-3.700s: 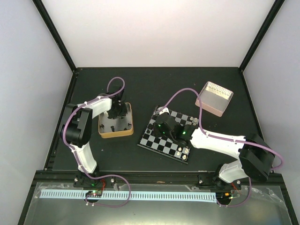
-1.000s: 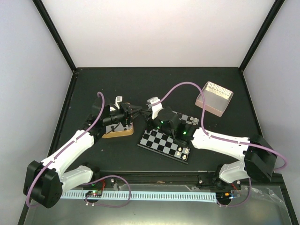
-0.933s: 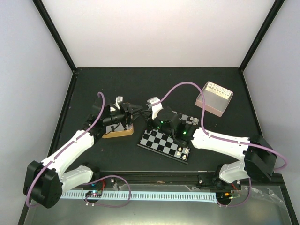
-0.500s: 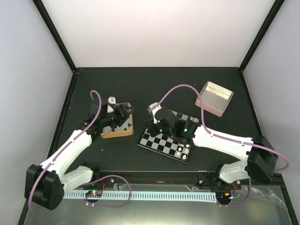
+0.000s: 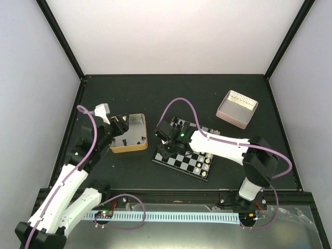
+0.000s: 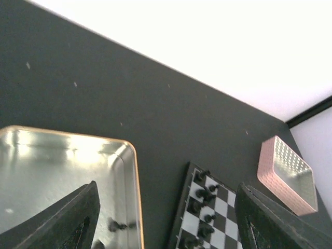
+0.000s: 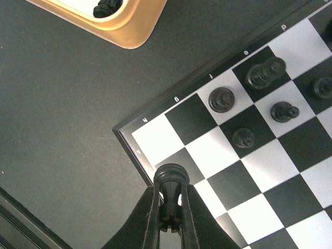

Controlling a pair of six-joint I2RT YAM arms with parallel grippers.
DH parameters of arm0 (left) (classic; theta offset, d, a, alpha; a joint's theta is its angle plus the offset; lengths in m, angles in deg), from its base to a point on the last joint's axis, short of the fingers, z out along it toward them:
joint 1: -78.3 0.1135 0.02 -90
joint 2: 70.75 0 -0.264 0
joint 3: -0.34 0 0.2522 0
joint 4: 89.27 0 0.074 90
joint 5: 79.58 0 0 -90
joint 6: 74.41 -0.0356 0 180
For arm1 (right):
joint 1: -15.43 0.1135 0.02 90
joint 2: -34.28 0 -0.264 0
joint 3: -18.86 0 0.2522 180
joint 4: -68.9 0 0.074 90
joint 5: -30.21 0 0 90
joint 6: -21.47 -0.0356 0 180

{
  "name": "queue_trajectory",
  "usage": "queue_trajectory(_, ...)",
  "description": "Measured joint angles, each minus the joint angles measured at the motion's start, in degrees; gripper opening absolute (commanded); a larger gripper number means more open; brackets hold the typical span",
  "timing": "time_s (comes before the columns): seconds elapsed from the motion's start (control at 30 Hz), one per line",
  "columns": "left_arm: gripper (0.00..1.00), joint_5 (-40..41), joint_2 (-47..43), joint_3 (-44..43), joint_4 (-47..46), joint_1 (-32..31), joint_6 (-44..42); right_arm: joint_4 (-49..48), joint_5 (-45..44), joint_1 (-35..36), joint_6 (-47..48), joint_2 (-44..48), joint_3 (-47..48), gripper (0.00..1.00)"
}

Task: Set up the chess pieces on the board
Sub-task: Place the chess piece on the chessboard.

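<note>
Since half a sec ago the R arm has shifted a little, so the right gripper [image 7: 170, 210] is now over the board's corner nearest the tin. The L arm has drawn back toward its own side.

Nearest in the R wrist view, the right gripper is clamped on one black piece [image 7: 171, 179], base pointing away from the wrist and long axis in line with the fingers. It sits over the edge squares of the board [image 7: 259, 161], just inside the rim by the corner. Can't tell whether its base touches the board yet.

Ahead and to the right of the held piece, approx two squares on, several placed pieces [image 7: 243, 137] stand in a loose cluster. The open squares lie btwn them and the gripper, so the R arm is the one placed to set down.

Farther off is the gold-rimmed tin [image 7: 132, 31], apart from the board, w/ spare pieces [image 6: 116, 225] left inside. The left gripper [image 6: 166, 223] hangs above it, jaws wide apart and empty. Farthest is the pink box [image 6: 287, 176].
</note>
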Motion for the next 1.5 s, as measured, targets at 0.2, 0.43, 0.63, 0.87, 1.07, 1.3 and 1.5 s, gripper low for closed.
queue_trajectory(0.2, 0.78, 4.96, -6.03, -0.11, 0.46, 0.0, -4.98, 4.74, 0.26, 1.2, 0.13, -6.21, 7.21, 0.03)
queue_trajectory(0.43, 0.8, 7.32, -8.48, -0.15, 1.09, 0.0, -7.69, 9.03, 0.55, 2.25, 0.37, -13.33, 12.0, 0.04)
queue_trajectory(0.63, 0.81, 8.04, -8.46, -0.15, 1.73, 0.0, -8.55, 11.3, 1.31, 2.49, 0.35, -16.31, 14.08, 0.05)
queue_trajectory(0.87, 0.82, 8.28, -8.44, -0.15, 2.14, 0.0, -8.68, 12.07, 1.46, 2.49, 0.26, -19.04, 15.54, 0.06)
queue_trajectory(1.07, 0.84, 8.28, -8.31, -0.15, 2.6, 0.0, -8.85, 12.11, 1.44, 2.49, -0.02, -20.22, 16.06, 0.19)
queue_trajectory(1.3, 0.85, 8.28, -8.09, -0.15, 3.54, 0.0, -8.85, 12.04, 0.79, 2.49, -0.31, -20.24, 16.06, 0.2)
queue_trajectory(1.5, 0.86, 8.26, -6.78, -0.15, 4.15, 0.0, -8.85, 11.5, 0.17, 2.49, -1.09, -20.24, 16.06, 0.14)
